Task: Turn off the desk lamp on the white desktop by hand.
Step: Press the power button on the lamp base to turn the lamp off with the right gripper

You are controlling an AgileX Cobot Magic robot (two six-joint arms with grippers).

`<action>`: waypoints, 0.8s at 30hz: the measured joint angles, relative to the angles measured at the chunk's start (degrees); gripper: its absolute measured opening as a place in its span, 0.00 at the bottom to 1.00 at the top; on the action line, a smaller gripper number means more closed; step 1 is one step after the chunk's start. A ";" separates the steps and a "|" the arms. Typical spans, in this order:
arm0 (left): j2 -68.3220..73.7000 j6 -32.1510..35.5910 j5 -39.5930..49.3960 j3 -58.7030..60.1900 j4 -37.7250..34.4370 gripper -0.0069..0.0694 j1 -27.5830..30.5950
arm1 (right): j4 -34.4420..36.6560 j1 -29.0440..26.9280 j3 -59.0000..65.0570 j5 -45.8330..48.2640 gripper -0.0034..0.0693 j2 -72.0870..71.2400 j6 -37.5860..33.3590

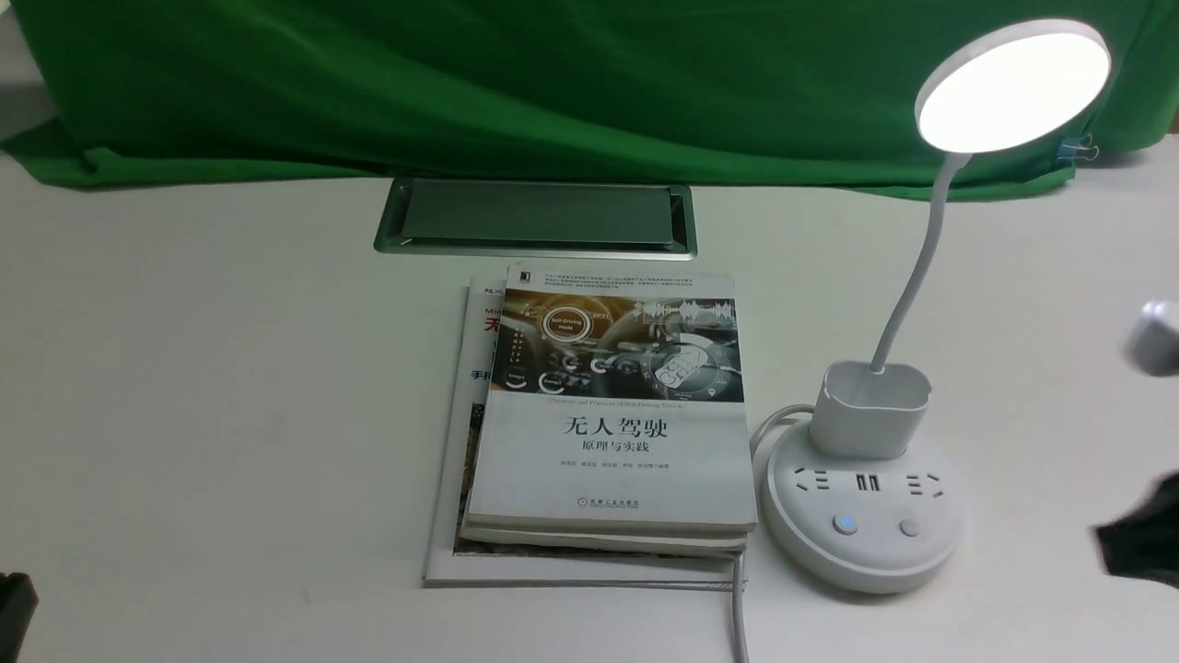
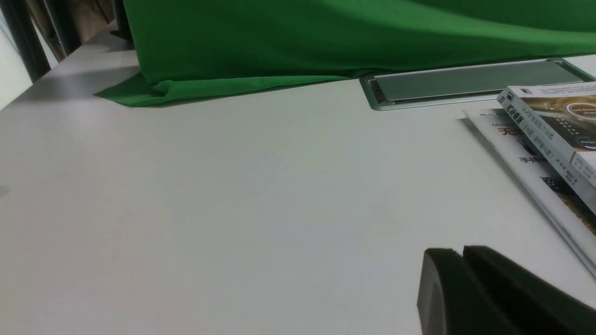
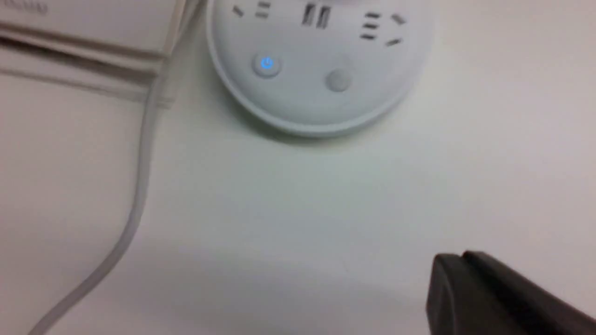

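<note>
The desk lamp [image 1: 864,497] stands on the white desktop [image 1: 184,387] at the right, its disc head [image 1: 1011,85] lit. Its round base carries a blue-lit button [image 1: 845,524] and a plain button [image 1: 909,528]; both show in the right wrist view, the blue-lit button [image 3: 266,64] and the plain one [image 3: 338,80]. My right gripper [image 3: 461,257] is shut and empty, over bare desktop short of the base; the arm shows blurred at the front view's right edge [image 1: 1142,543]. My left gripper [image 2: 462,251] is shut and empty above the desktop, left of the books.
A stack of books [image 1: 608,414] lies left of the lamp base. The lamp's white cable [image 1: 737,608] runs to the near edge. A silver-grey cable hatch [image 1: 536,216] sits behind the books, with the green cloth [image 1: 461,83] at the back.
</note>
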 joint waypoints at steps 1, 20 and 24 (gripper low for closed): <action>0.00 0.00 0.00 0.00 0.00 0.12 0.00 | -0.05 0.60 -0.30 -0.15 0.10 0.55 0.00; 0.00 0.00 0.00 0.00 0.00 0.12 0.00 | -1.43 6.94 -10.24 -8.56 0.10 27.42 1.75; 0.00 0.00 0.00 0.00 0.00 0.12 0.00 | -1.53 6.05 -10.24 -8.56 0.10 27.55 1.58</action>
